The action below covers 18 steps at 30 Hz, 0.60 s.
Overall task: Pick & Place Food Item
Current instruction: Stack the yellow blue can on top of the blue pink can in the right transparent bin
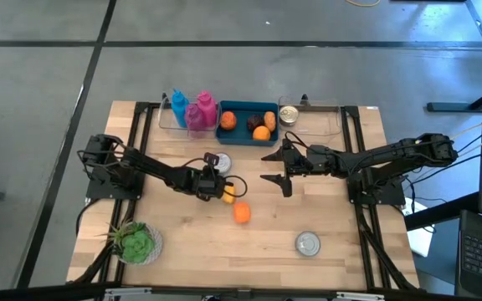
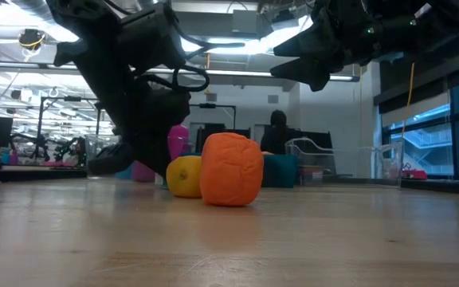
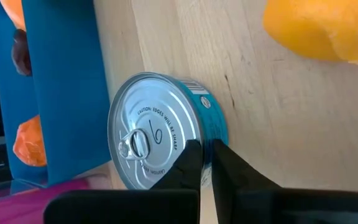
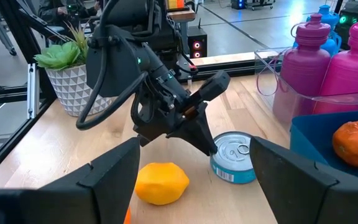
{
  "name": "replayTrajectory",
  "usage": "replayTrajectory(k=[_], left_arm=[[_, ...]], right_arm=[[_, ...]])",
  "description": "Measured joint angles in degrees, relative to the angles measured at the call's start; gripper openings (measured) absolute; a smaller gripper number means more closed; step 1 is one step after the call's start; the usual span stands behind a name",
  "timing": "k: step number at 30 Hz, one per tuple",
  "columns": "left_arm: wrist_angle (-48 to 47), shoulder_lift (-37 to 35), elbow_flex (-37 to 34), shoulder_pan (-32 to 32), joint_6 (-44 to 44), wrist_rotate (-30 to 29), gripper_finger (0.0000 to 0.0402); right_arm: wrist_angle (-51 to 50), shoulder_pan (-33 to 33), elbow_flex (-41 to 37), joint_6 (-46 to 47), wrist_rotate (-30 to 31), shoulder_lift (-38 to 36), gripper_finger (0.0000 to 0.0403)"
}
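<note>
A teal tin can (image 3: pixel 154 137) with a pull-tab lid stands upright on the wooden table, also showing in the high view (image 1: pixel 217 161). My left gripper (image 3: pixel 207 173) is shut, its tips at the can's side wall, and it also shows in the right wrist view (image 4: pixel 209 144). A yellow lemon-like food item (image 1: pixel 228 195) lies on the table beside the gripper. An orange food item (image 1: pixel 241 213) lies nearer the front edge. My right gripper (image 1: pixel 273 167) is open and empty, right of the can and above the table. My left gripper's shut fingertips (image 3: pixel 191 155) meet the can's teal side wall (image 3: pixel 215 127) just below the top rim. They slant down from above, from the table's left. The can stands upright on the table. I cannot tell whether they press on it or only touch it.
A blue bin (image 1: pixel 247 110) with several food items stands at the far edge, beside a clear container with pink and blue bottles (image 1: pixel 192 110). A small can (image 1: pixel 289 114) stands right of the bin. A third can (image 1: pixel 308 243) and a potted plant (image 1: pixel 136 242) stand near the front.
</note>
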Motion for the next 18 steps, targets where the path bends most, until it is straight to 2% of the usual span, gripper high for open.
replayTrajectory(k=[6,18], left_arm=[[0.1,-1.5,0.0,-0.1,0.4,-1.5,0.0002],[-0.6,-11.1,-0.2,0.0,0.5,0.1,0.0]], right_arm=[[0.0,0.0,0.0,0.0,0.0,0.0,0.0302],[0.0,0.0,0.0,0.0,0.0,0.0,0.0302]])
